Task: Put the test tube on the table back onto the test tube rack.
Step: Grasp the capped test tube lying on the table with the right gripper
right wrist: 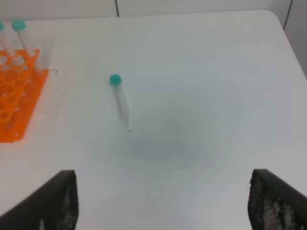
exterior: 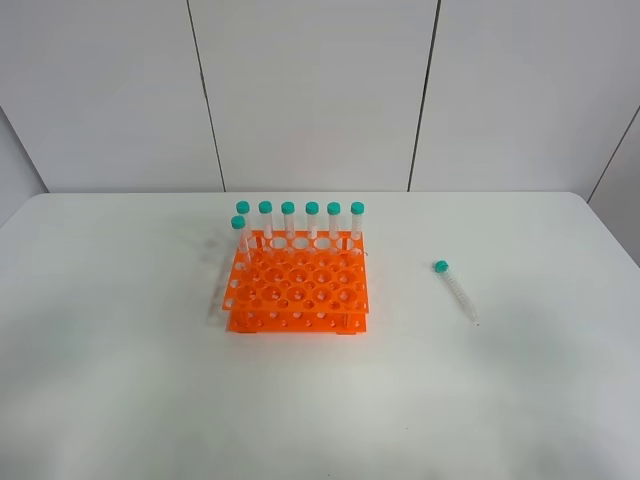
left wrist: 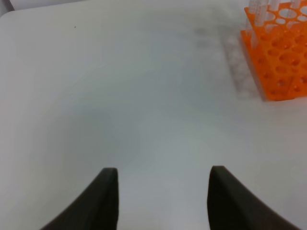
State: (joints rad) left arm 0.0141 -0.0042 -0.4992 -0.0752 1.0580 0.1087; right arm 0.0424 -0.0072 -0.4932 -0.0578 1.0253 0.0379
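Test tube (exterior: 456,291): slim, clear, teal screw cap, pointed tip. Lies flat on the table (exterior: 150,400) at 3 o'clock of the test tube rack (exterior: 297,290), well apart from it. From the high camera, cap toward 11 o'clock, tip toward 5 o'clock.
Table: plain white, matte.
Rack: bright orange, tiered, grid of round holes, standing level. Six upright teal-capped tubes (exterior: 312,222) fill its 12 o'clock row; a seventh tube (exterior: 240,238) stands at the 9 o'clock end of the next row.

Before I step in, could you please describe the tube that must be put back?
Find the orange test tube rack on the white table. To its right in the high view is the test tube: the only one lying flat, not standing.
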